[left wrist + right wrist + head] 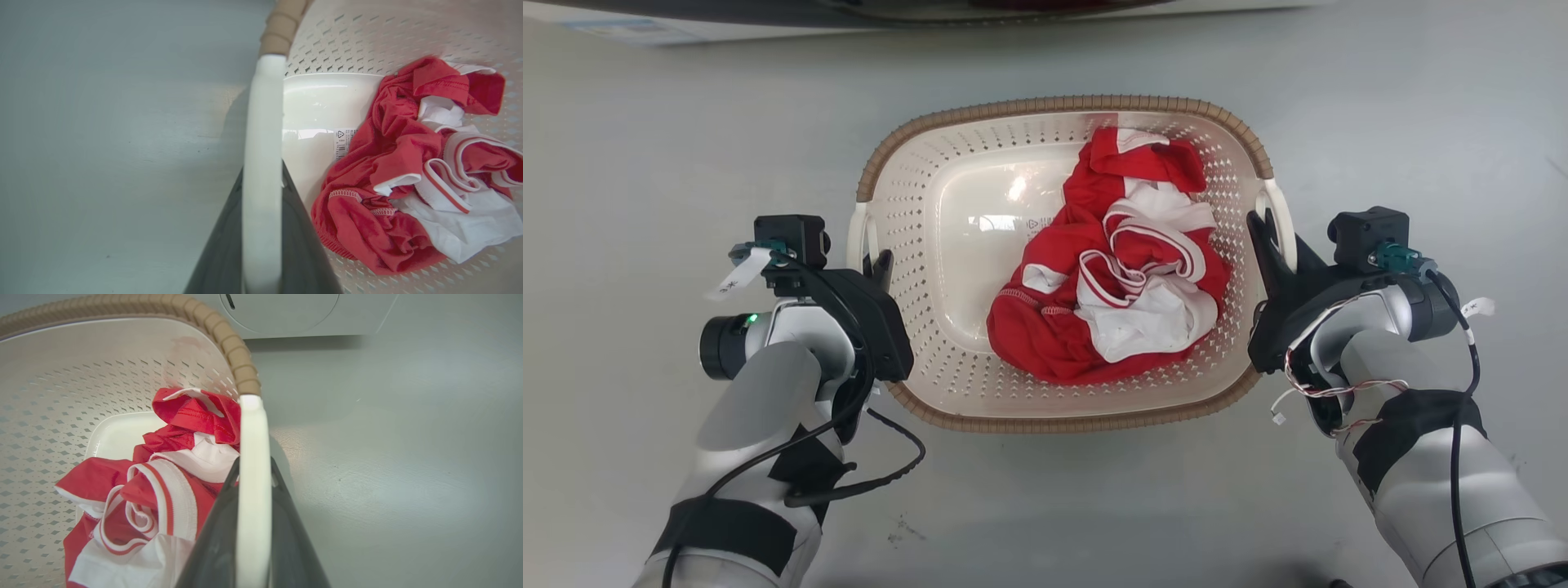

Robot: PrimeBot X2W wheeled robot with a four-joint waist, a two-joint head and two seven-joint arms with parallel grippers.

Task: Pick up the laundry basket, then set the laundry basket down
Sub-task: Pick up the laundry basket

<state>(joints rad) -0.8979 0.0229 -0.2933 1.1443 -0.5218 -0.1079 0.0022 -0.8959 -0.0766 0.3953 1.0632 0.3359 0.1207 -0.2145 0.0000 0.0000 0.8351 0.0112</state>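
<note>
A cream-white laundry basket with a brown woven-look rim is seen from above on a grey floor. It sits near the floor's far edge, where a white washer stands. A crumpled red and white garment lies inside, heaped toward the basket's right half. The left tool is closed narrowly on the left handle, and the right tool on the right handle. In both wrist views a dark finger is pressed to either face of the thin white bar. (Whether the basket's base is touching the floor cannot be told.)

The main risk is judged to lie in those thin, smooth handles. A slip could be caused if one arm is raised faster than the other, since the basket would be tilted and the off-centre garment shifted. The handles might also be twisted if the tools are drawn apart or pushed together. Open floor is seen to the left, the right and the near side. Room is tightest at the far edge, where the washer's front could be struck by the rim.
</note>
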